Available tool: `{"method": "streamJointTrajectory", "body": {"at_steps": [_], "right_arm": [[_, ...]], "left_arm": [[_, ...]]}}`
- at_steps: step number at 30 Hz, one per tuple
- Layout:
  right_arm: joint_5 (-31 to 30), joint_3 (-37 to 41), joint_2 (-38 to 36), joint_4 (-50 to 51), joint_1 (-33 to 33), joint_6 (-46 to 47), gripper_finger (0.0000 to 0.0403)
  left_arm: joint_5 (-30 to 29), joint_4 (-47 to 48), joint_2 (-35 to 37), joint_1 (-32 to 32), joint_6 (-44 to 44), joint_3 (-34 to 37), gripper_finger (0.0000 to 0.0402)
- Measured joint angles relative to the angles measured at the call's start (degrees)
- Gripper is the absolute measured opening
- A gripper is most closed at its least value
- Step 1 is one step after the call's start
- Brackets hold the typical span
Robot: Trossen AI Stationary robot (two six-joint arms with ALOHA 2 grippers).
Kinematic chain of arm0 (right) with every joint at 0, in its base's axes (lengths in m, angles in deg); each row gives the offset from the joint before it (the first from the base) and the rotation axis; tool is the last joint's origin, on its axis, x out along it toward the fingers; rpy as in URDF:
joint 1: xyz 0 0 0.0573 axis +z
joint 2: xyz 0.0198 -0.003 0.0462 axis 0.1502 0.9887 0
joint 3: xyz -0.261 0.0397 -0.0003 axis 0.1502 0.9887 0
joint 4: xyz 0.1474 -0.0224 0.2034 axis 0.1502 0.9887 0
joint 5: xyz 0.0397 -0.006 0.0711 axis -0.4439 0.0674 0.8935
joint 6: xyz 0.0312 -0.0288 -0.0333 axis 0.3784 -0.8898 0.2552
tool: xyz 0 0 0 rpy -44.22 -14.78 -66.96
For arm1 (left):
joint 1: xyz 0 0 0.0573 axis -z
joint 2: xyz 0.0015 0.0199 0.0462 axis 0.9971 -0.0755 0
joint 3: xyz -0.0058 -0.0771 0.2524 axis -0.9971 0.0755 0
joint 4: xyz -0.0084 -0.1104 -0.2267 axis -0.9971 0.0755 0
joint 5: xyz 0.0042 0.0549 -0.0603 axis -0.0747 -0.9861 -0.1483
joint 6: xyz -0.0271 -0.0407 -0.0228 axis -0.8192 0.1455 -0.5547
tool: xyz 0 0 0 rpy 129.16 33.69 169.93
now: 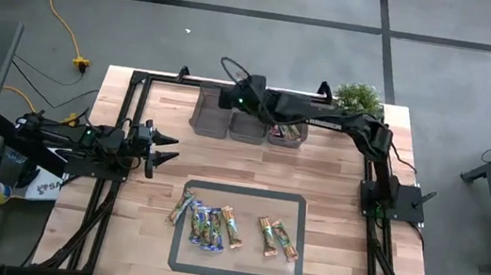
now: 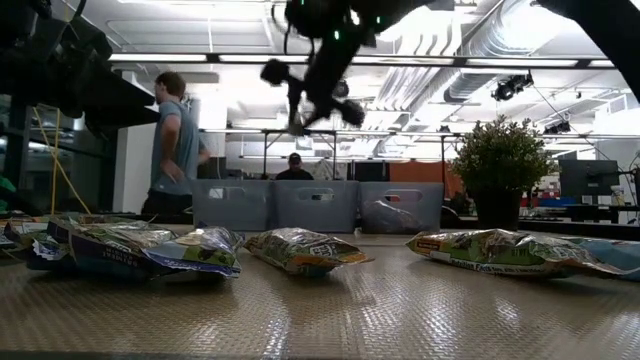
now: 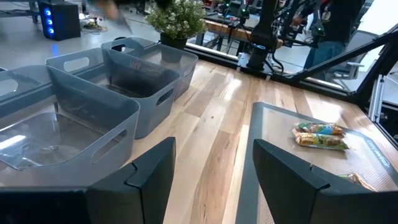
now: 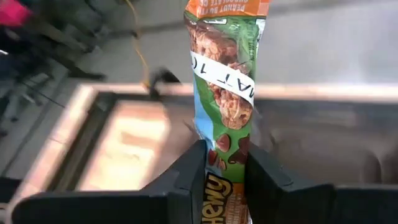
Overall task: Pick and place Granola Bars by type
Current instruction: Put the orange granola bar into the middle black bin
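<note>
Right end effector (image 4: pixel 225 163) is clamped on a green-and-orange granola bar (image 4: pixel 225 81), fingers pinching its lower end so the wrapper stands up between them, and it hangs above the three grey bins (image 1: pixel 249 126) at the back of the table (image 1: pixel 344 179). From overhead it sits over the leftmost and middle bins of the row; the bin nearest the potted plant (image 1: pixel 359 97) already has bars lying in it. Over by the table's left edge, the left end effector (image 1: pixel 164 146) waits with its fingers spread apart and nothing between them, pointing across the wood toward the bins. In front of the bins lies the dark-framed mat (image 1: pixel 234 271), and the rest of the granola bars are on it: a cluster of blue and green-orange wrappers (image 1: pixel 206 223) toward the mat's left side, and a pair of orange-tan ones (image 1: pixel 277 239) toward its right, apart from the cluster. Across the table top the low camera shows those wrappers lying flat, with a person (image 2: pixel 178 150) walking past behind the bins in the room beyond.
</note>
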Motion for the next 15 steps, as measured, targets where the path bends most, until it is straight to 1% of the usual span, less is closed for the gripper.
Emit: {"method": "streamJointTrajectory", "body": {"at_steps": [3, 8, 15], "right_arm": [[1.28, 4.26, 0.04, 0.05, -0.02, 4.90, 0.0078], [3.73, 9.54, 0.02, -0.62, -0.35, 9.42, 0.0078], [4.49, 11.05, 0.02, -0.94, -2.27, 8.58, 0.0078]], "left_arm": [[0.00, -0.01, 0.00, 0.01, 0.00, 0.01, 0.0211], [0.00, 0.00, 0.00, 0.01, 0.00, 0.00, 0.0211], [0.00, -0.01, 0.00, 0.01, 0.00, 0.01, 0.0211]]}}
